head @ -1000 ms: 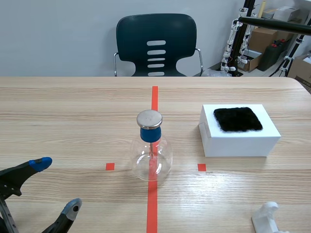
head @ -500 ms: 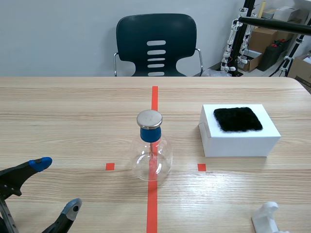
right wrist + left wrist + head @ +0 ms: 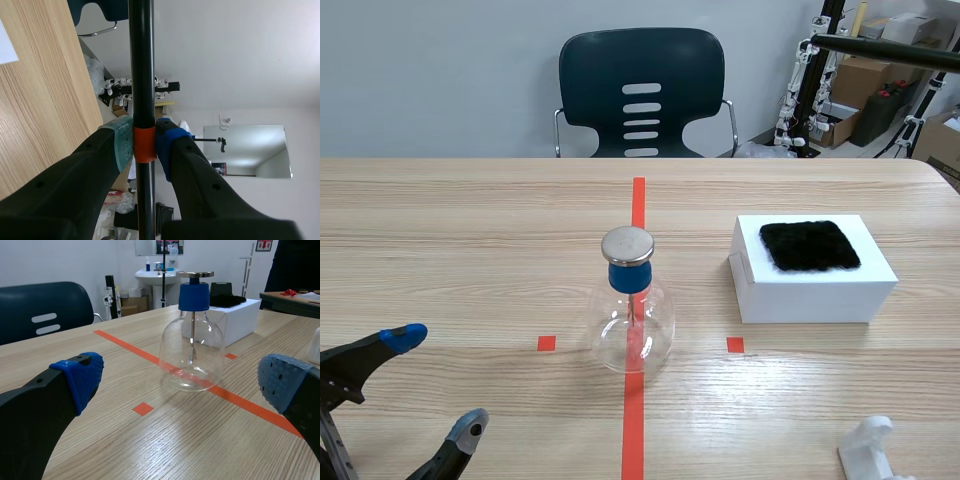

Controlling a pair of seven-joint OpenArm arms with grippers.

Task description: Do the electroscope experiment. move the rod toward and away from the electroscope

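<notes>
Two pads of the right gripper [image 3: 145, 145] are clamped on the black rod [image 3: 141, 60] at its orange band, so the rod runs out past the fingers both ways, raised high over the table's far right side. The chief risk, I judge, lies in the swing down. The rod is long, and a tip brought in too low or too fast could strike the metal cap of the electroscope [image 3: 632, 310] and topple the glass flask. Touching the cap would also spoil a test that wants nearness only. A smooth round rod may also turn or slide in the pads.

The left gripper [image 3: 438, 385] sits low at the near edge, its fingers wide apart and holding nothing. The electroscope stands on the red tape line just ahead of it, framed between its fingers in the wrist view but apart from them. From the right gripper the electroscope is well apart, far below and toward the table's middle. The white box [image 3: 812, 268] with its black fur pad [image 3: 810, 246] lies on the rod's side of the flask.
</notes>
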